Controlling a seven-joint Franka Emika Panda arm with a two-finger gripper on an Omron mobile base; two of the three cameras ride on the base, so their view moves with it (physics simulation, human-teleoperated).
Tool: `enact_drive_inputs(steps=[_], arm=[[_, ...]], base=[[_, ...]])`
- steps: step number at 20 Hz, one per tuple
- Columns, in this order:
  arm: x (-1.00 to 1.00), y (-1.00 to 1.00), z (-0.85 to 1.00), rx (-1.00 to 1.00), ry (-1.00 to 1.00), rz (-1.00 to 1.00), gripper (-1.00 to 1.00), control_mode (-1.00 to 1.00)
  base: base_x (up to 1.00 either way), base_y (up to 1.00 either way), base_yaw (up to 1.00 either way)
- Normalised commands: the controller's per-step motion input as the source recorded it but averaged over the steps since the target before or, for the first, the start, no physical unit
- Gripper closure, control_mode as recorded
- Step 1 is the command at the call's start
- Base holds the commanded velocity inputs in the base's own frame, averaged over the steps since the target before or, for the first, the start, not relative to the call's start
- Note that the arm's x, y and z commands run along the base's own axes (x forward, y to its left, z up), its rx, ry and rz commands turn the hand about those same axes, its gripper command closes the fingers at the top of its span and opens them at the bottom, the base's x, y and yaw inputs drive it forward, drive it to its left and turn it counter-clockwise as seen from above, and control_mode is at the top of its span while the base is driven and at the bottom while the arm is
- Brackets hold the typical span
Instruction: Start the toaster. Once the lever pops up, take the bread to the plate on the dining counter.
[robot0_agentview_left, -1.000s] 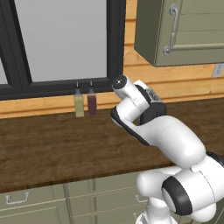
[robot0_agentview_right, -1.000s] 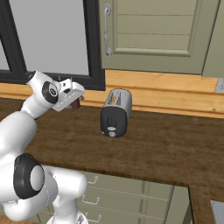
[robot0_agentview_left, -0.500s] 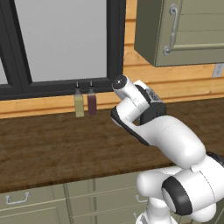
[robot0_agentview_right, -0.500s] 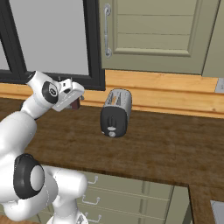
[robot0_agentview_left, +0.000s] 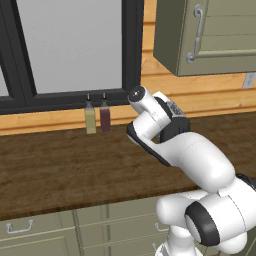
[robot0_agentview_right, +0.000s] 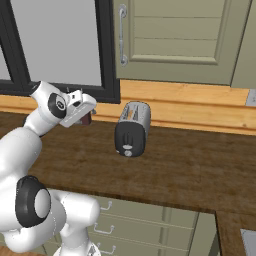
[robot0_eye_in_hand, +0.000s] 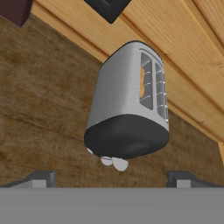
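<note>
The silver-grey toaster (robot0_agentview_right: 132, 128) stands on the wood counter (robot0_agentview_right: 190, 165) by the back wall, with its dark end panel and knob facing me. In the hand view the toaster (robot0_eye_in_hand: 127, 109) fills the centre, and a thin tan edge of bread (robot0_eye_in_hand: 141, 83) shows in one top slot. My gripper (robot0_eye_in_hand: 111, 178) is open, a short way in front of the dark end, with nothing between its fingertips (robot0_eye_in_hand: 43, 177). From the right base view the hand (robot0_agentview_right: 77, 107) hovers left of the toaster, apart from it. The plate and the dining counter are out of view.
Two small bottles, one olive (robot0_agentview_left: 90, 118) and one dark red (robot0_agentview_left: 105, 116), stand at the window sill left of the arm. A grey-green wall cabinet (robot0_agentview_right: 180, 35) hangs above the toaster. A wall outlet (robot0_agentview_right: 251, 98) sits to the right.
</note>
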Motion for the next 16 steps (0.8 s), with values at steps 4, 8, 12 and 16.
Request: enact_drive_inputs(steps=[4,8,12,16], arm=[[0.00,0.00,0.00,0.00,0.00,0.00,-1.00,-1.00],[0.00,0.00,0.00,0.00,0.00,0.00,-1.00,-1.00],[0.00,0.00,0.00,0.00,0.00,0.00,-1.00,-1.00],[0.00,0.00,0.00,0.00,0.00,0.00,-1.00,-1.00]], base=[[0.00,0.00,0.00],[0.00,0.00,0.00],[0.00,0.00,0.00],[0.00,0.00,0.00]])
